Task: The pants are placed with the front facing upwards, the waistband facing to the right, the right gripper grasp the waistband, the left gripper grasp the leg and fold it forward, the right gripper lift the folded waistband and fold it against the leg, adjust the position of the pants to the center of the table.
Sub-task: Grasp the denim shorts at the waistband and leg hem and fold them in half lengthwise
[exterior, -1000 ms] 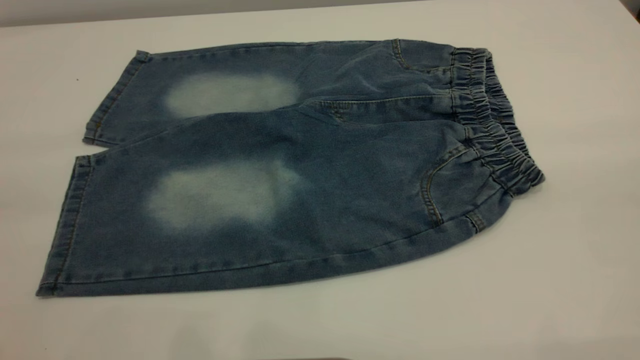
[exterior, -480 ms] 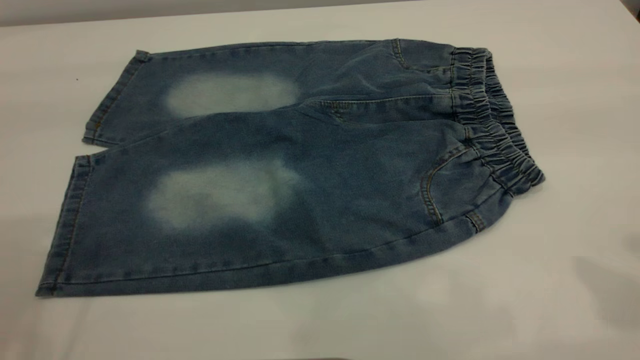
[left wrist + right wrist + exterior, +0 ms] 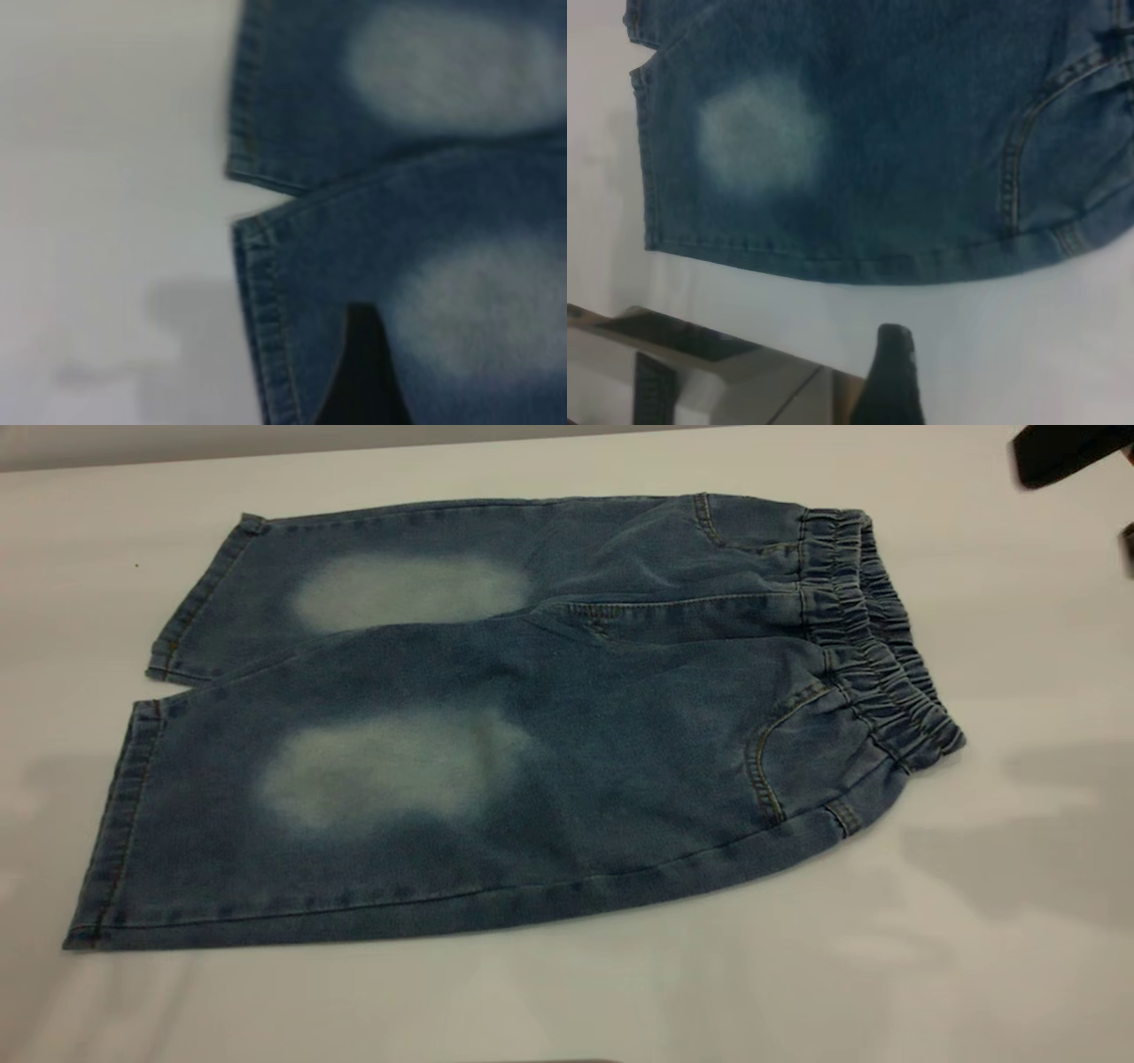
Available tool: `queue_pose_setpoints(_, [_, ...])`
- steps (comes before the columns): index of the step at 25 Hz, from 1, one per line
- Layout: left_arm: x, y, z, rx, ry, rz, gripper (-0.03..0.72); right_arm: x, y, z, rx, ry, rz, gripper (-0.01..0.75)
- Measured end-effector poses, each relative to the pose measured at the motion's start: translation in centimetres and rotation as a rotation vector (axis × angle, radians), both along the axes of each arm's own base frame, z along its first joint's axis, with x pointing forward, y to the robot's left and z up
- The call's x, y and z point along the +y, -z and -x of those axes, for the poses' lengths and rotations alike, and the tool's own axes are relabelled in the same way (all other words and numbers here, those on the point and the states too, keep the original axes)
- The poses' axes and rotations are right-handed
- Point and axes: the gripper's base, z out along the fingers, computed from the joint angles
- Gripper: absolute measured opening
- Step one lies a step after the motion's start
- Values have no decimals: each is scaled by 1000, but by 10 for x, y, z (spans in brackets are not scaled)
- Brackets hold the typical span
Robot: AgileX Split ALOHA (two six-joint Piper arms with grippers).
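The pants [image 3: 496,726] lie flat and front up on the table [image 3: 1019,974], unfolded, with the waistband [image 3: 873,629] at the right and both leg hems at the left. Nothing holds them. In the left wrist view my left gripper [image 3: 443,372] hangs over the nearer leg [image 3: 425,266] beside its hem; one dark finger [image 3: 361,372] shows with a wide gap beside it. My right gripper [image 3: 1010,376] is over bare table off the pants' long side edge [image 3: 859,266]; one black finger [image 3: 892,372] shows. A dark part of the right arm [image 3: 1067,452] shows at the top right corner.
Bare white tabletop surrounds the pants on every side. Arm shadows [image 3: 1019,850] fall on the table right of the waistband. In the right wrist view the table's edge [image 3: 744,350] and some equipment [image 3: 656,390] beyond it appear.
A dark part of the right arm has come into the top right corner. Shadows have spread over the table at the right and at the left. The pants have not moved.
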Motion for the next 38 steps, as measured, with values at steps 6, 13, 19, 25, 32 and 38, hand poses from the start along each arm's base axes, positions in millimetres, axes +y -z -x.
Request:
queue_pose_setpoints(6, [-8,5,-5,-6,62,-29,501,-3,50,-25,73,27,13,565])
queue_pose_setpoints(13, [-9,10,-8,4,60,-28,501,-9,100,-42,126,109,57,565])
queue_pose_setpoints(19, [-9,9,-8,2,52,-11,501,-10,137,-44,184,125,64,565])
queue_pose_setpoints(25, [-10,9,-8,2,50,-7,501,-11,152,-48,169,142,62,565])
queue_pose_setpoints(32, [-10,9,-8,2,50,-6,501,-12,162,-59,148,160,59,565])
queue_pose_setpoints(38, [-10,9,-8,2,50,-6,501,-10,164,-65,135,151,37,565])
